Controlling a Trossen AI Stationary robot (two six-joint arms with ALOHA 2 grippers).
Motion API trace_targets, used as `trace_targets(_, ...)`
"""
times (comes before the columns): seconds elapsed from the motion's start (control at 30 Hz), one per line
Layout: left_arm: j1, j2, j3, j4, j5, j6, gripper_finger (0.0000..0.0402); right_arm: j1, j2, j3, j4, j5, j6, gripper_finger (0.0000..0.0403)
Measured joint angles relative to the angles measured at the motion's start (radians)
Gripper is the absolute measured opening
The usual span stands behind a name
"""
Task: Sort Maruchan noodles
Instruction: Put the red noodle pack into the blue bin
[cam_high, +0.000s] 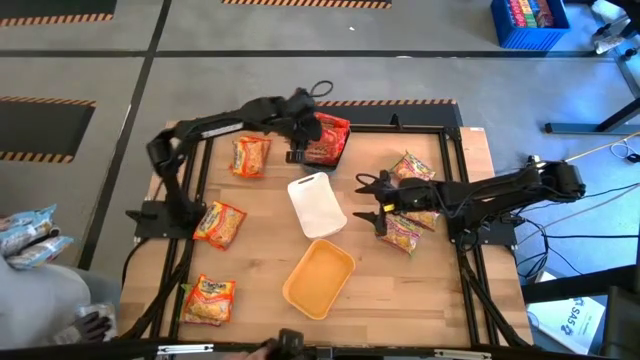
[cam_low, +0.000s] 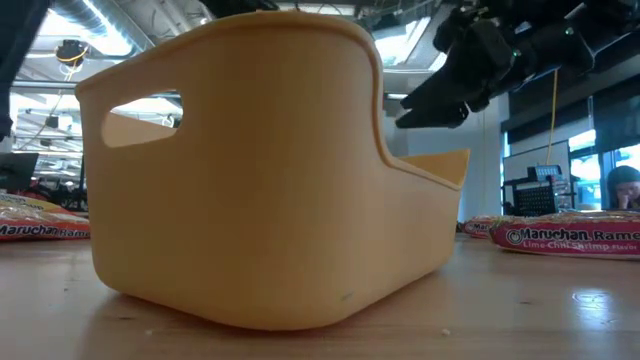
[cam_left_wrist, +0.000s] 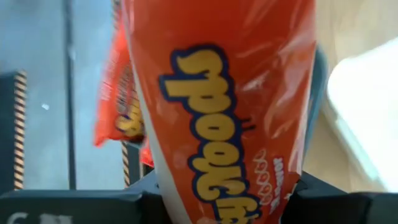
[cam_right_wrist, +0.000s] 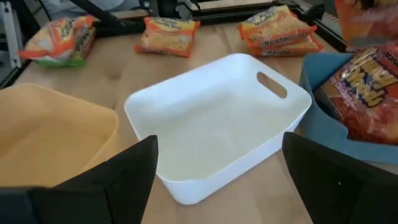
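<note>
My left gripper (cam_high: 298, 150) reaches to the table's far middle and is shut on a red Maruchan noodles packet (cam_left_wrist: 224, 93). It holds the packet over the blue-grey tray (cam_right_wrist: 323, 124), where more red packets (cam_right_wrist: 367, 87) lie. My right gripper (cam_high: 368, 200) stands open just right of the white tray (cam_high: 317, 205), pointing at it with nothing between its fingers. Orange-yellow packets (cam_high: 250, 155) (cam_high: 220, 222) (cam_high: 208, 300) lie flat on the left of the table. Three more packets (cam_high: 410, 168) (cam_high: 405, 232) lie under and around the right arm. My left gripper pinches the red packet between its two fingers at the packet's end (cam_left_wrist: 217, 202), which sits between the dark finger (cam_left_wrist: 74, 208) and its mate. The fingers slant downward. The packet reaches out past the fingertips, lifted clear above the blue-grey tray.
An orange-yellow tray (cam_high: 318, 278) stands near the front middle and fills the low view. The white tray (cam_right_wrist: 217, 130) holds nothing. A black frame (cam_high: 455, 130) rims the wooden table. A blue crate (cam_high: 530, 22) sits on the floor far right.
</note>
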Motion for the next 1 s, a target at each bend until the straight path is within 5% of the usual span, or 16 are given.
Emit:
trace_targets(0.4, -0.003, 0.205, 0.087, -0.106, 0.011, 0.088, 0.0126, 0.0, 0.002, 0.0, -0.031, 0.001, -0.012, 0.0326)
trace_targets(0.8, -0.014, 0.294, 0.089, -0.109, 0.037, 0.037, 0.0128, 0.0, 0.002, 0.0, -0.03, 0.001, -0.012, 0.0326)
trace_targets(1.0, -0.035, 0.295, 0.088, -0.098, 0.02, 0.034, 0.0162, 0.0, 0.002, 0.0, -0.03, 0.001, -0.004, 0.0326)
